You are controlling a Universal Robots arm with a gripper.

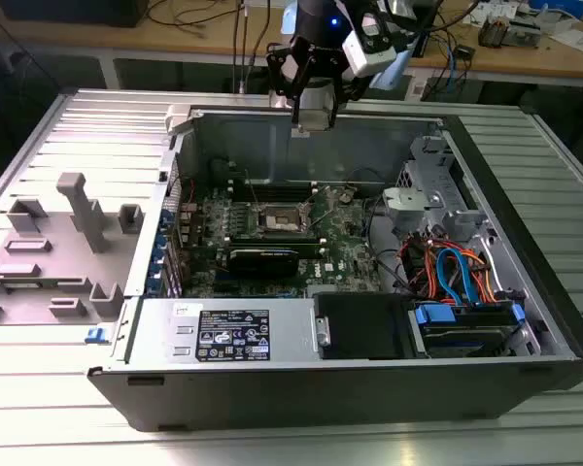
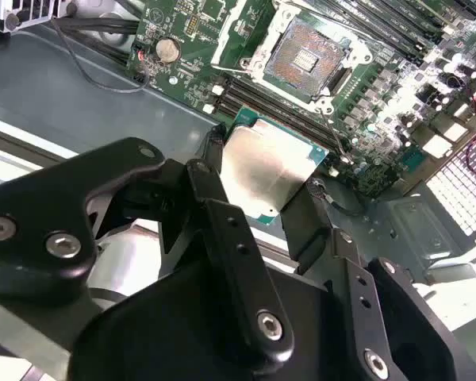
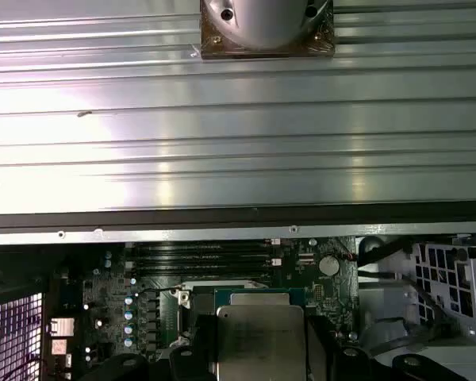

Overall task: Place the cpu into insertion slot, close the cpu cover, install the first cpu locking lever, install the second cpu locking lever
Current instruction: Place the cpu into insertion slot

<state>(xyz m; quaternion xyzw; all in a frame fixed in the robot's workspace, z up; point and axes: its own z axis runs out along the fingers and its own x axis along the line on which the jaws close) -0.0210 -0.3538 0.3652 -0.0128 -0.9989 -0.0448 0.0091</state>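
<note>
The cpu, silvery-grey top toward the camera, sat pinched between the two black fingers of the gripper, with a green circuit board behind it inside an open computer case. On that board lay long black memory slots, a coin battery and a row of small capacitors, with a grey metal cage at one side and a perforated panel at the other. Beyond the case's rim stretched a ribbed silvery table, bearing a rounded metal dome on a square brown base.
</note>
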